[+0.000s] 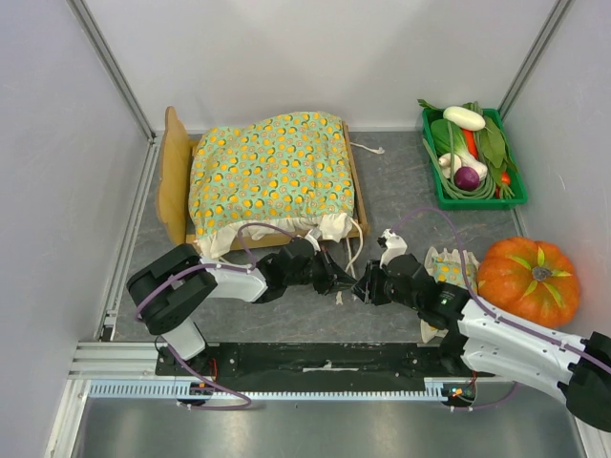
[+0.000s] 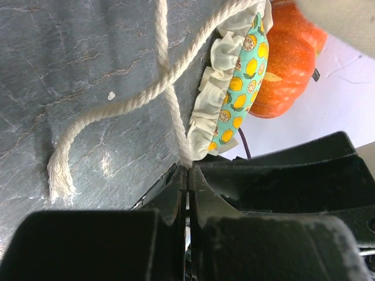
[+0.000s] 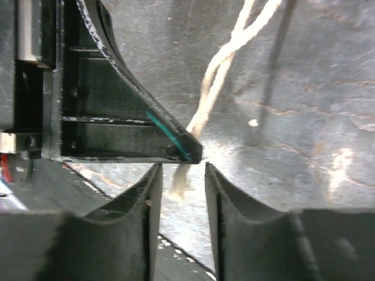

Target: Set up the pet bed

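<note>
The pet bed (image 1: 174,172) stands at the back left, its wavy wooden headboard to the left. A green orange-dotted blanket (image 1: 272,172) covers it. A white cord (image 1: 354,250) hangs off the blanket's near corner onto the grey table. My left gripper (image 1: 336,280) (image 2: 188,171) is shut on that cord (image 2: 117,108) just in front of the bed. My right gripper (image 1: 360,289) (image 3: 183,175) faces it tip to tip, open, with the cord's frayed end (image 3: 180,186) loose between its fingers. The left gripper's black finger (image 3: 117,123) fills the upper left of the right wrist view.
A small matching ruffled pillow (image 1: 451,267) (image 2: 234,88) leans against an orange pumpkin (image 1: 527,280) (image 2: 287,64) at the right. A green bin of toy vegetables (image 1: 474,157) sits at the back right. White walls close in both sides.
</note>
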Motion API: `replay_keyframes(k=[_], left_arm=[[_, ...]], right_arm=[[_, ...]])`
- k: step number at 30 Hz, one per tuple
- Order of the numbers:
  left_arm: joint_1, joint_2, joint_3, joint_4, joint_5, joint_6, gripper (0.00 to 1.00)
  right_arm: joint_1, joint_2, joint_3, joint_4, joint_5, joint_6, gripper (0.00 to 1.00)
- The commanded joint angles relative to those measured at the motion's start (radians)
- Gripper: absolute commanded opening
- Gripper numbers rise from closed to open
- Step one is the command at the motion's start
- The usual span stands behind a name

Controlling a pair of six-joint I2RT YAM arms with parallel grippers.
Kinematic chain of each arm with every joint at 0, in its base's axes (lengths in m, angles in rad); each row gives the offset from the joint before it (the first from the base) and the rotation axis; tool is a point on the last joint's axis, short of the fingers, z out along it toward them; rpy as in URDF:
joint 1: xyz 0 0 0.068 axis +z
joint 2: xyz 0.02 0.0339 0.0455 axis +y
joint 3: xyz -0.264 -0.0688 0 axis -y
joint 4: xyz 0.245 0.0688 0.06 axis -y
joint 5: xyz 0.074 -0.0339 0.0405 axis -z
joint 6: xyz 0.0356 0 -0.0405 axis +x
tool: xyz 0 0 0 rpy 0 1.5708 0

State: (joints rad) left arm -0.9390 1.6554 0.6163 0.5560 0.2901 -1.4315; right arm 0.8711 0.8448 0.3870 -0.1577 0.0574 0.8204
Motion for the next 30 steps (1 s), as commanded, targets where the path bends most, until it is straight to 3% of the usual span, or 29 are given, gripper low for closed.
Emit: replay_keyframes(k=[1,3,5,8,10,18,25,28,30], left_arm=[[-0.006,0.000,0.026,0.028,0.023,-0.009,0.02],[0.002,-0.006,0.030,0.012,0.020,0.002,0.02],[0.015,-0.016,0.036,-0.010,0.018,0.017,0.02],[0.029,-0.023,0.043,-0.027,0.012,0.028,0.02],[0.032,-0.031,0.046,-0.036,0.009,0.036,0.02],[0.034,-0.017,0.069,-0.051,0.012,0.051,0.02],[0.039,-0.016,0.085,-0.068,0.020,0.063,0.02],[0.040,-0.020,0.088,-0.077,0.012,0.072,0.02],[0.040,-0.028,0.092,-0.093,0.009,0.083,0.02]], right_arm=[[0.002,-0.064,0.081,-0.057,0.134,-0.033,0.52],[0.000,-0.104,0.119,-0.124,0.194,-0.044,0.61],[-0.015,-0.144,0.141,-0.150,0.261,-0.062,0.62],[-0.058,-0.116,0.176,-0.170,0.311,-0.079,0.59],[-0.101,-0.048,0.196,-0.164,0.315,-0.082,0.50],[-0.208,0.218,0.259,0.093,0.193,-0.115,0.50],[-0.233,0.341,0.256,0.236,0.141,-0.122,0.52],[-0.251,0.376,0.253,0.266,0.128,-0.130,0.47],[-0.264,0.393,0.245,0.290,0.113,-0.133,0.34]])
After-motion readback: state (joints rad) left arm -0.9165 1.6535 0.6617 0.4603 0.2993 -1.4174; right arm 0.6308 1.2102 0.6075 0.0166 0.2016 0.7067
